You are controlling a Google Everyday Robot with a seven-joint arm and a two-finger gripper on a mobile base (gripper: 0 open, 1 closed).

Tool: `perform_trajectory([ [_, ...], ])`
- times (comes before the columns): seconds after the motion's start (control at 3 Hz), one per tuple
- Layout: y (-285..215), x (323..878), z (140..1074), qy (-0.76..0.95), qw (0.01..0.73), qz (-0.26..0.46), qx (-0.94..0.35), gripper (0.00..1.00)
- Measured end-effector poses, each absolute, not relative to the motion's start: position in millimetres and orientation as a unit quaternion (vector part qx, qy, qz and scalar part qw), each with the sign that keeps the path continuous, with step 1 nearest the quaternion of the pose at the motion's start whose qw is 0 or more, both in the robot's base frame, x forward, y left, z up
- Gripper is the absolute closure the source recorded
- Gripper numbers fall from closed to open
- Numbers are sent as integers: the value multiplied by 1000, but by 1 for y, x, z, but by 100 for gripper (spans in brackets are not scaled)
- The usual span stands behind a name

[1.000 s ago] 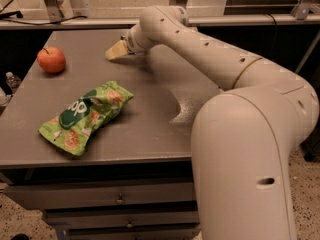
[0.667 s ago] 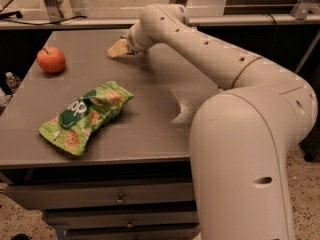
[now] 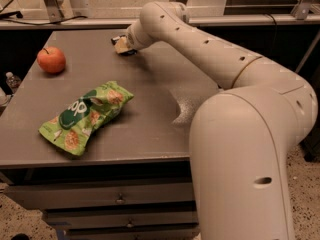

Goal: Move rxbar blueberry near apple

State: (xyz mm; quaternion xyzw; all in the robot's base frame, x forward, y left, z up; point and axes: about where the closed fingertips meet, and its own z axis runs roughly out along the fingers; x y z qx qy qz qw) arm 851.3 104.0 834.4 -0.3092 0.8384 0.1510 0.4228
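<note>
In the camera view, the claw (image 3: 121,45) was seen low over the desk (image 3: 150,134), close to the far edge and somewhat left of its middle. It was carried by the arm (image 3: 200,44), which was stretched across from the near right corner. Whether the claw was open or closed could not be told. The bar (image 3: 128,52) was mostly hidden. Only dark ends were shown, one beneath the claw and one at its left, and they were taken to be the bar. Whether it was gripped or merely touched could not be made out.

The apple (image 3: 51,60) was set near the left edge, toward the far left corner and well apart from the claw. The bag (image 3: 85,116) was laid between the desk's middle and the near left corner, off the straight line from claw to apple.

The step in hand was judged to be the securing of the bar. A flat, thin wrapper is easily slid rather than caught, so the grip would best be taken across its narrow side, with the claw pressed close to the desk. Once held, the bar would need to be raised only slightly and carried leftward along the far edge. It should be set down just beside the apple without contact, since a round fruit would be rolled by a nudge. The bar should be fully released before the claw is lifted.
</note>
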Motion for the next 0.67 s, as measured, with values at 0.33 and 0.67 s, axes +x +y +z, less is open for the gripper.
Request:
perform_trajectory([
  [0.33, 106, 846, 848, 830, 434, 154, -315, 100],
  [0.67, 111, 834, 872, 816, 448, 164, -327, 100],
])
